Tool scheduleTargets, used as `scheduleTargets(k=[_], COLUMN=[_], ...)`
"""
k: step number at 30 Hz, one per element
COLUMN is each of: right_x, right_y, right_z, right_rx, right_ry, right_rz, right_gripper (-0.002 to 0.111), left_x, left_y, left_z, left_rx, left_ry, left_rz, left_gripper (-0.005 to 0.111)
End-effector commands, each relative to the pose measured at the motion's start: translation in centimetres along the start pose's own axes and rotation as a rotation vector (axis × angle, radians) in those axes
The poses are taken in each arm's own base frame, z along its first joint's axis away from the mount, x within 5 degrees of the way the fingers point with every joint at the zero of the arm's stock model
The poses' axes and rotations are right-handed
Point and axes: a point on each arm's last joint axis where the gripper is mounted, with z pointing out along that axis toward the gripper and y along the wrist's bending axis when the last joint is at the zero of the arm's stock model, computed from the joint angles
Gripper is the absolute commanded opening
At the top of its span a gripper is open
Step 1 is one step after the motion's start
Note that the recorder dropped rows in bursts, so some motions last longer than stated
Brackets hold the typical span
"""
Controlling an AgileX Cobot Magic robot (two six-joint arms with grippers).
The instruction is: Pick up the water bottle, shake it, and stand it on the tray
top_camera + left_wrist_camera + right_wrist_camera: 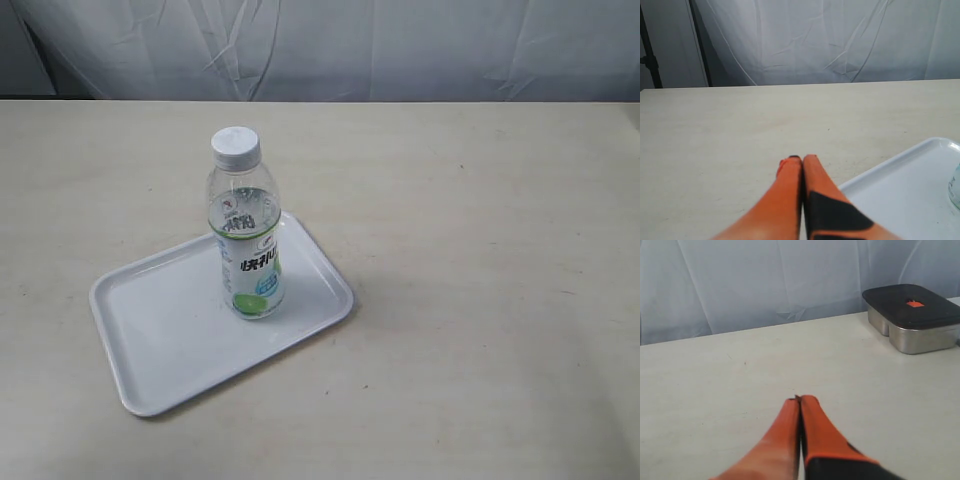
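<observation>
The bottle (246, 228) stands upright on the tray (160, 320), near its right edge. Both pincers, left (799, 159) and right (799, 399), are closed and empty.

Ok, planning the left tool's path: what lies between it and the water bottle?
In the left wrist view, only bare table, then the rim and bare floor of the tray, lie between the shut left tool and the water bottle.

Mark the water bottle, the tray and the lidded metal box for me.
water bottle (250, 265): exterior view, on its label.
tray (160, 320): exterior view, on its bare floor beside the bottle.
lidded metal box (932, 316): right wrist view, on its dark lid.
</observation>
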Motion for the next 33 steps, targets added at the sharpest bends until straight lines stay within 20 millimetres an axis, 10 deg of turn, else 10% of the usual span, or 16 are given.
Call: scheduleTargets(k=[1, 33], right_x=[1.44, 1.48], right_y=[-0.17, -0.15], right_z=[0.27, 0.27], right_rx=[0.010, 0.007], right_ry=[0.013, 0.017], right_rz=[-0.003, 0.000], right_gripper=[0.002, 0.002], left_x=[0.05, 0.05], left_y=[0.00, 0.00], left_z=[-0.01, -0.01], left_rx=[0.000, 0.000], left_ry=[-0.003, -0.003], left_rz=[-0.005, -0.005], left_gripper=[0.000, 0.000])
